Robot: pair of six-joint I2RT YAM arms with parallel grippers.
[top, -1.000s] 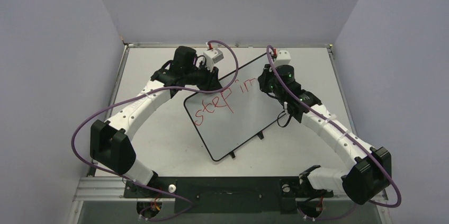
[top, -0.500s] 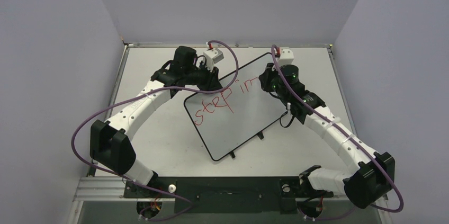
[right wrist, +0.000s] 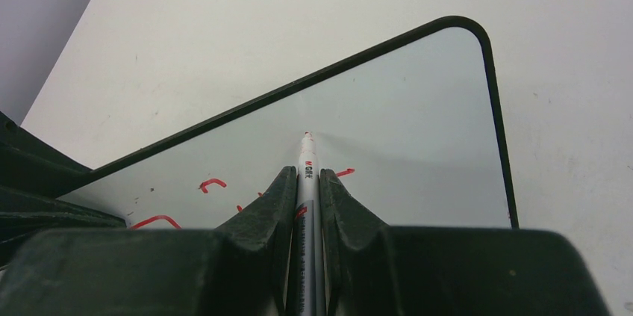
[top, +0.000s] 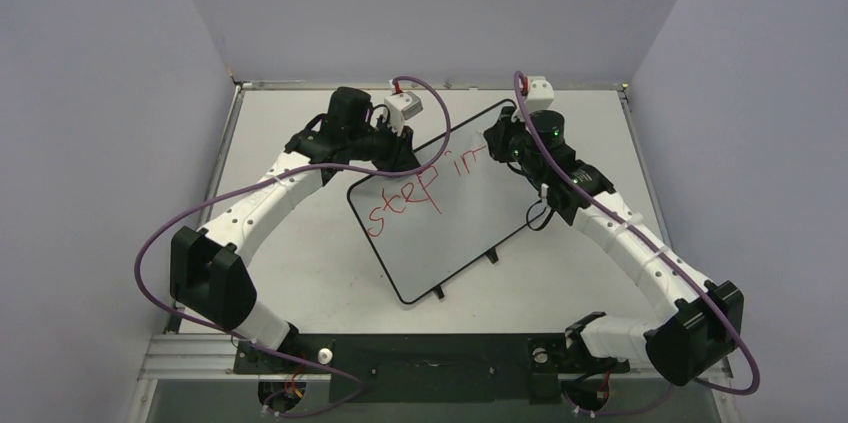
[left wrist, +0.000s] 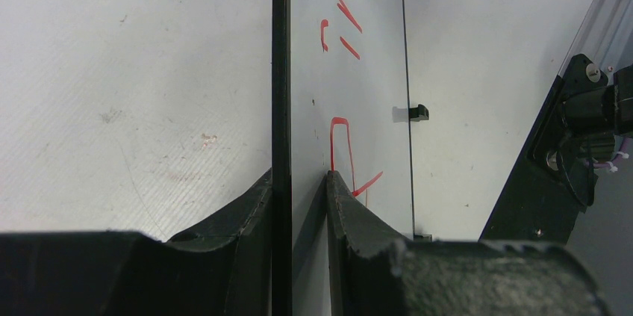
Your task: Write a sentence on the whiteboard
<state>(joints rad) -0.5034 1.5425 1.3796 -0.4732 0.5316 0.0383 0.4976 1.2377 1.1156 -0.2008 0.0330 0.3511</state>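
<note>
Whiteboard [top: 455, 233] mid-table, skewed, both arms on it.
I see it tilted up off the table [top: 290, 253]. My left gripper [left wrist: 297, 180] is clamped on its far left edge. My right gripper [right wrist: 304, 175] is pinched on a marker [right wrist: 306, 153], whose tip is at the board's far right part, beside the red sentence [top: 405, 198], "step in".

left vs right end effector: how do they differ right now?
1. Load: the left end effector clamps the whiteboard by its black-framed edge; the right end effector is shut on a marker.
2. Gap: the left one's fingers stand a board's thickness apart; the right one's nearly meet around the thin barrel.
3. Place: left at the board's edge, right above its face, the marker pointing at it.
Shared: both black, both gripping.
</note>
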